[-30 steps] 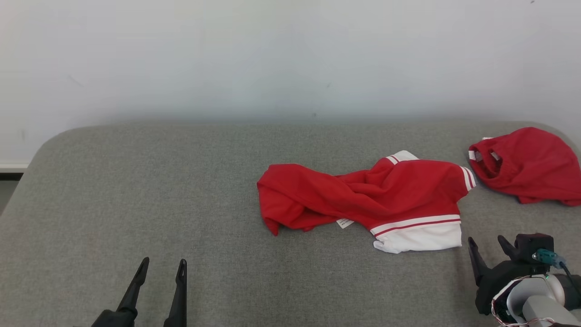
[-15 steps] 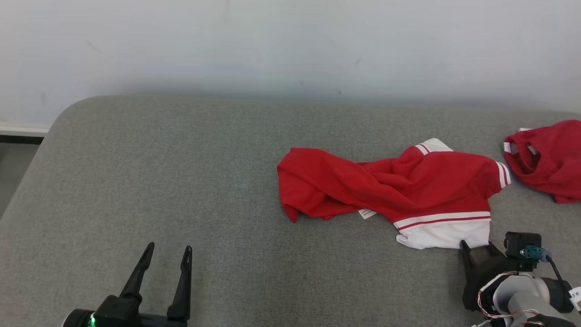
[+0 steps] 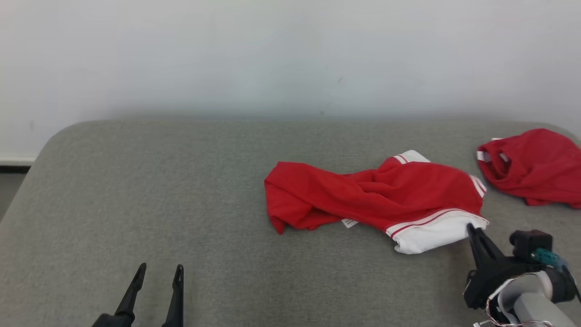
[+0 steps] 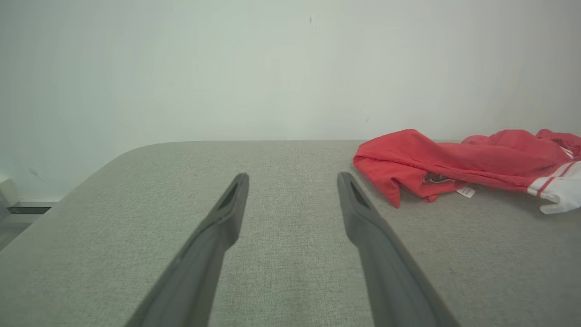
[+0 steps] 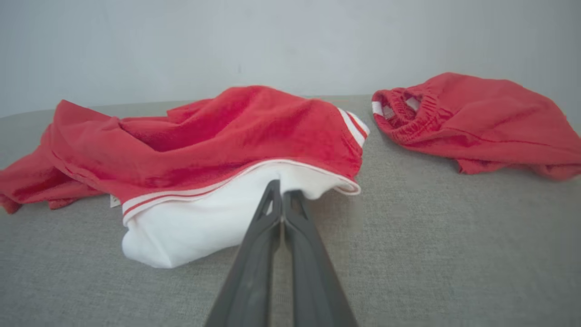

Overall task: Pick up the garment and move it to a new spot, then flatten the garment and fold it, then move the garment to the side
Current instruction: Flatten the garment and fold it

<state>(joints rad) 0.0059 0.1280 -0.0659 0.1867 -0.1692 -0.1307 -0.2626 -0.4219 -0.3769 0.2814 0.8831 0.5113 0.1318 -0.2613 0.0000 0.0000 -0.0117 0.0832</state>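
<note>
The red shirt (image 3: 376,195) lies bunched up on the grey pad (image 3: 181,181), toward 3 o'clock. The right gripper (image 3: 471,229) is pinched tight on its white edge, at the shirt's 5 o'clock corner. The left gripper (image 3: 156,274), at 7 o'clock, is wide apart and holds nothing. This looks like the pick-up step. Next, I think: lift slowly, then carry the shirt toward 9 o'clock.

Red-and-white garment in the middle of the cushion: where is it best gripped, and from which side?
Grip the white hem band at the red-and-white garment's near right corner, coming in low from the robot's side. That edge lies free facing the robot, while the red part is bunched. The right pincer is shut there.
</note>
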